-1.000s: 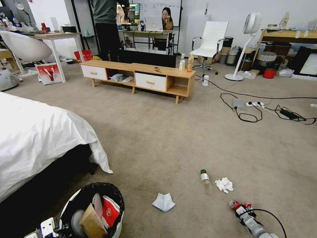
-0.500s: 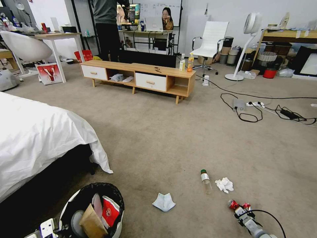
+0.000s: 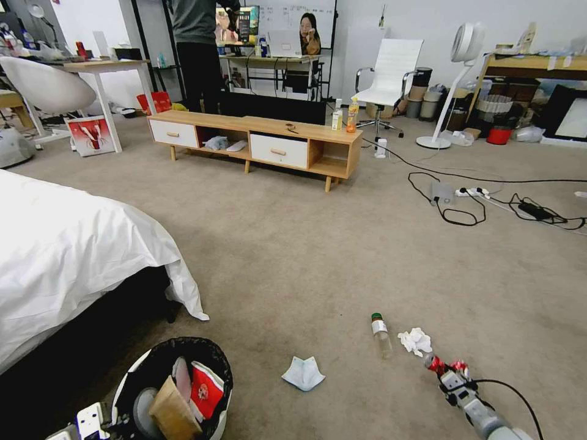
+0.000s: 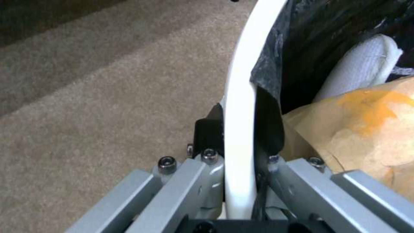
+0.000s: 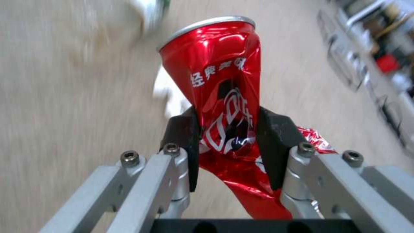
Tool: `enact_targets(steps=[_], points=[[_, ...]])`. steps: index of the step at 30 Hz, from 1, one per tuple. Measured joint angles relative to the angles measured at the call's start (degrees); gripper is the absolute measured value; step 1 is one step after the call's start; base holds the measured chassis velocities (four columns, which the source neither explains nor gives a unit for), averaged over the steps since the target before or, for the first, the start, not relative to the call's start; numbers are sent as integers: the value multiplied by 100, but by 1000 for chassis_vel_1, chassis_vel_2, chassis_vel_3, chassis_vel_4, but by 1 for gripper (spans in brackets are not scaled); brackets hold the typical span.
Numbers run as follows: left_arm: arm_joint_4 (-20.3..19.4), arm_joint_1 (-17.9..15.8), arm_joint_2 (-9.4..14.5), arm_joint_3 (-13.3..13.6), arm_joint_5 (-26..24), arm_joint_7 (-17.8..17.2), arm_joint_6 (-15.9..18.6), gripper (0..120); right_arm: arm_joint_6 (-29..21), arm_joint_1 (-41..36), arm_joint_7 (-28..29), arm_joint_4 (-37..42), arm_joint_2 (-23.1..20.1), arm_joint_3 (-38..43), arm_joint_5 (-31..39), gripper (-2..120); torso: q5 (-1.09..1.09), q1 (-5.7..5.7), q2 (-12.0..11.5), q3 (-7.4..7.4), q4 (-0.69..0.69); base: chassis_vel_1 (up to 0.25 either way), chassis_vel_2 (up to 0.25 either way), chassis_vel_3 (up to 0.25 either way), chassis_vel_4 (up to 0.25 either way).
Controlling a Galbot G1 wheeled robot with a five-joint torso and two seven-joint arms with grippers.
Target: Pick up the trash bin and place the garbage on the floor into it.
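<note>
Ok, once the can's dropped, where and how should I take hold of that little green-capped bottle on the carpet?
Grip the small bottle across its clear body, about mid-length, coming straight down from above. It lies flat on the carpet with its green cap pointing away from the robot, so set the fingers either side of its length. The crumpled tissue sits close on its right, apparently apart from it; the left side is open.

Left gripper [image 4: 239,129] clamps the trash bin [image 4: 238,97] rim, one finger each side | black bag, brown cardboard piece [image 4: 362,129], white tissue [image 4: 362,69] inside | carpet floor [image 4: 108,106] beside
</note>
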Motion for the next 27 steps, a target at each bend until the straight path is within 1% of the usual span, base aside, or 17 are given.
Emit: enact_targets(steps=[1,4,6,7,9,10,11,13,15,16,17,20,21,23,24,25,27], points=[[-29,-4,3,2,-14,-5,13,2,-52,-111,51,451,-173,72,110,27,-1,0,0,0,0,0,0,0,0],[-59,-5,8,5,-33,-10,28,2,-93,-195,102,825,-331,137,189,27,-3,0,0,0,0,0,0,0,0],[-137,-3,20,19,-102,-31,80,1,-230,-296,192,1576,-669,240,402,27,-1,0,0,1,-2,0,0,0,0],[-137,-3,20,19,-102,-31,80,1,-230,-296,192,1576,-669,240,402,27,-1,0,0,1,-2,0,0,0,0],[-184,-14,31,21,-159,-48,101,1,-370,-301,247,2262,-943,278,626,27,-3,0,1,0,1,0,0,0,0],[-184,-14,31,21,-159,-48,101,1,-370,-301,247,2262,-943,278,626,27,-3,0,1,0,1,0,0,0,0],[-220,-16,46,21,-193,-65,110,1,-463,-274,272,2663,-1094,273,823,27,-2,0,0,1,-2,0,0,0,0],[-275,-23,74,21,-258,-93,130,1,-615,-147,319,3283,-1266,219,1146,27,1,0,1,0,3,0,0,0,0],[-291,-25,84,21,-281,-97,137,1,-688,-88,349,3469,-1319,181,1305,27,-1,0,1,0,2,0,0,0,0],[-327,-25,121,27,-327,-114,151,1,-882,97,439,3931,-1412,53,1750,27,0,0,1,0,1,0,0,0,0],[-327,-25,121,27,-327,-114,151,1,-882,97,439,3931,-1412,53,1750,27,0,0,1,0,1,0,0,0,0],[-470,-21,210,74,-478,-175,154,1,-1225,772,598,4913,-1430,-452,2675,27,-1,0,1,-1,0,0,0,0,0],[-470,-21,210,74,-478,-175,154,1,-1225,772,598,4913,-1430,-452,2675,27,-1,0,1,-1,0,0,0,0,0],[-571,-17,254,118,-532,-210,154,1,-1357,1436,747,5337,-1220,-1023,3235,27,1,0,1,-1,-1,0,0,0,0],[-571,-17,254,118,-532,-210,154,1,-1357,1436,747,5337,-1220,-1023,3235,27,1,0,1,-1,-1,0,0,0,0],[-601,-14,271,137,-538,-216,154,1,-1387,1710,798,5441,-1116,-1240,3463,27,3,1,1,-1,-1,0,0,0,0],[-672,10,316,180,-540,-223,154,1,-1478,2652,954,5620,-732,-1988,4224,27,-2,0,1,-1,2,0,0,0,0]])
